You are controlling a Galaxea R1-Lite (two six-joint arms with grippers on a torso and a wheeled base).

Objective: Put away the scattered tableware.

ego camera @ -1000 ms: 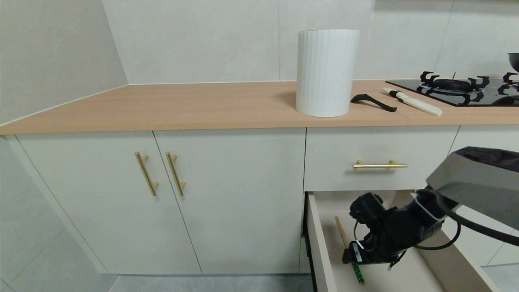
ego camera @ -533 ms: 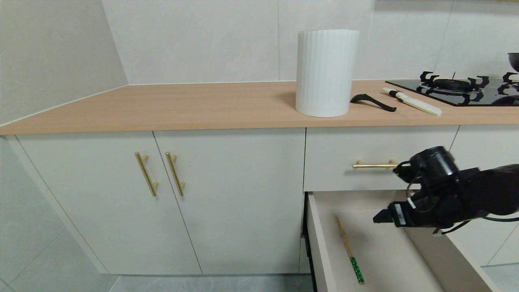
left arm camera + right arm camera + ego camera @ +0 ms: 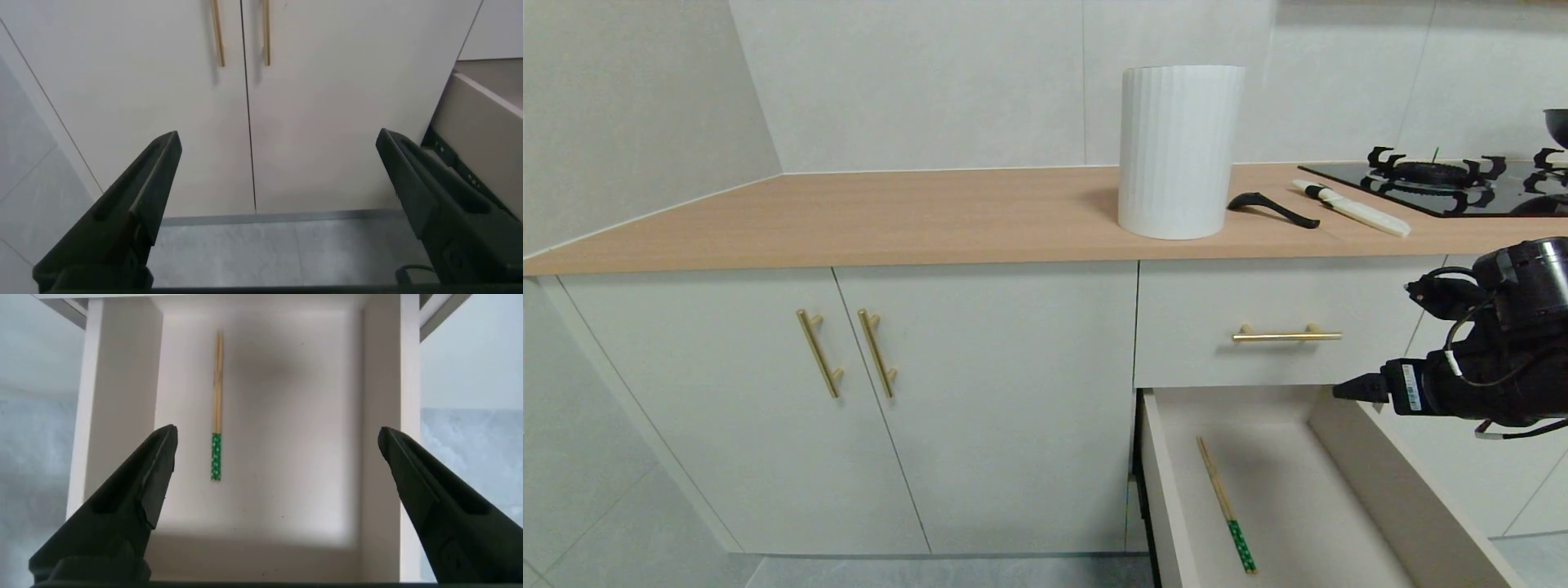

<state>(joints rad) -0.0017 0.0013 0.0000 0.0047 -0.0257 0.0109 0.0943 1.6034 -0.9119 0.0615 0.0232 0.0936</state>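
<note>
A pair of wooden chopsticks with green ends lies on the floor of the open lower drawer. In the right wrist view the chopsticks lie near one side wall of the drawer. My right gripper hangs open and empty above the drawer's right wall, its fingers spread wide. On the counter lie a black spoon and a white knife. My left gripper is open and empty, low in front of the cabinet doors.
A tall white ribbed canister stands on the wooden counter left of the spoon. A black gas hob sits at the far right. A shut drawer with a gold handle is above the open one.
My right gripper has risen out of the drawer and moved right. The chopsticks stay on the drawer floor. The head camera has tilted slightly.
</note>
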